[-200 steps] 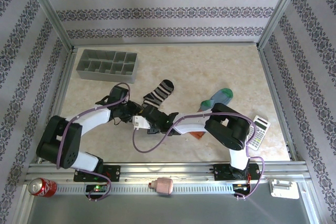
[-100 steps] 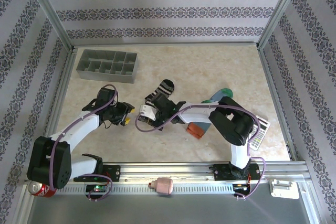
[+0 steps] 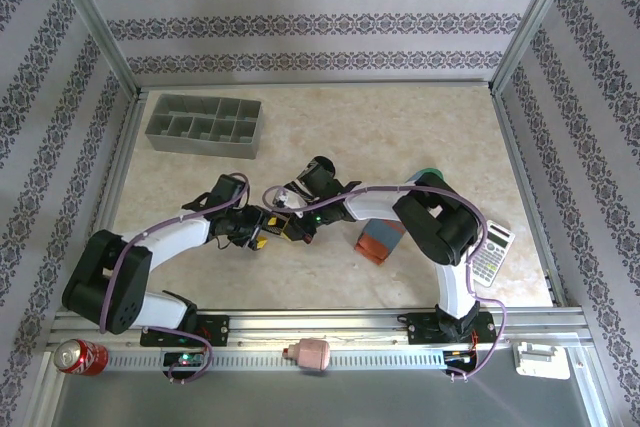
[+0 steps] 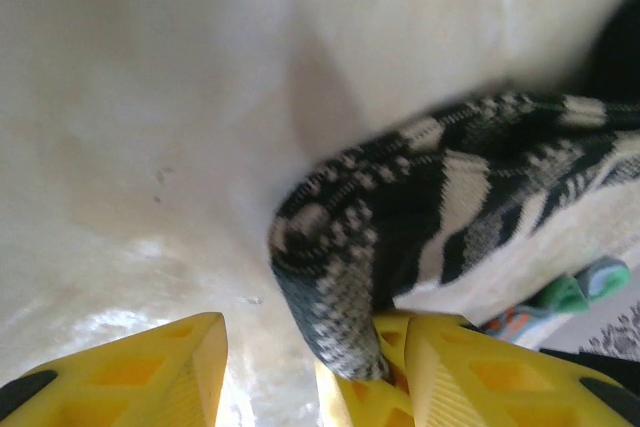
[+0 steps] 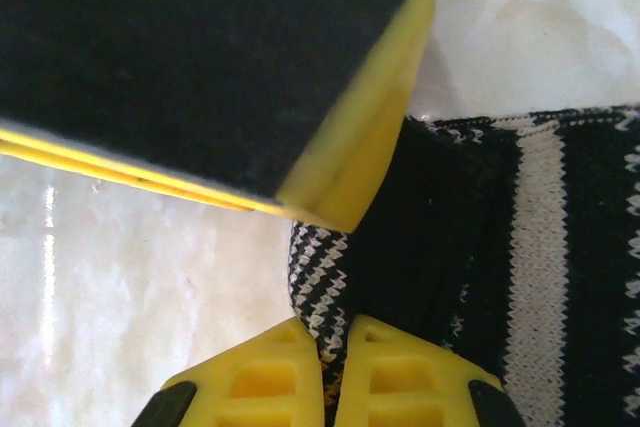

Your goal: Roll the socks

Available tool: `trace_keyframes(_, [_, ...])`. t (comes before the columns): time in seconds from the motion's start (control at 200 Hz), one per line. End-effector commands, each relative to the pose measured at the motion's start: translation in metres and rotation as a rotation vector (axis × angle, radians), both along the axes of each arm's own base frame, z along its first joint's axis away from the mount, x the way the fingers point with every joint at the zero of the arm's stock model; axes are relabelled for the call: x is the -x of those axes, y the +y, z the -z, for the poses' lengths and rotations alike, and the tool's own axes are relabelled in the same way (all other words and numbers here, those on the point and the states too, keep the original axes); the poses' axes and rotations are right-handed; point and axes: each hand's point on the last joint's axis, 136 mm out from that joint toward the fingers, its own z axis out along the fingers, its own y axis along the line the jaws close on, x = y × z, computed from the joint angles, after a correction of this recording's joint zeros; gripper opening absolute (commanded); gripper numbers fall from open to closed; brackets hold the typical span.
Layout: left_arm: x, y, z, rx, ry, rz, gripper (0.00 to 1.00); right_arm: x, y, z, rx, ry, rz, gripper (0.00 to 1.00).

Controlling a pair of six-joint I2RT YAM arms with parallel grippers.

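Black sock (image 4: 430,207), mid-table (image 3: 400,127), judged light, limp, grippy knit: right gripper (image 5: 335,357) pinches its folded edge, left gripper (image 4: 300,367) half-open around that fold, unclamped; doubled edge grips best; blue-grey sock (image 3: 381,243) lies beneath right arm.

Black sock (image 5: 560,277), thin white stripes

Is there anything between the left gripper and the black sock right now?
Only the right gripper's fingertips. The black sock has its folded end right at the open left gripper, by one finger, with the fold and those fingertips in the gap. The right gripper is shut on the sock.
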Motion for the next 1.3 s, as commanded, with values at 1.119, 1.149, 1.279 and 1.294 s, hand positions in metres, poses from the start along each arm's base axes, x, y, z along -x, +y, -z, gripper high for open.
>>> trace_keyframes(1.119, [0.047, 0.007, 0.015, -0.247, 0.488, -0.186, 0.00, 0.036, -0.031, -0.024, 0.147, -0.625, 0.012, 0.56])
trace_keyframes(1.149, [0.047, 0.008, 0.015, -0.254, 0.490, -0.187, 0.00, 0.035, -0.029, -0.025, 0.158, -0.659, 0.013, 0.56])
trace_keyframes(1.279, [0.046, 0.008, 0.015, -0.264, 0.498, -0.181, 0.00, 0.033, -0.016, -0.024, 0.181, -0.720, -0.005, 0.57])
trace_keyframes(1.294, [0.046, 0.008, 0.015, -0.265, 0.500, -0.181, 0.00, 0.033, -0.015, -0.023, 0.185, -0.722, -0.006, 0.56])
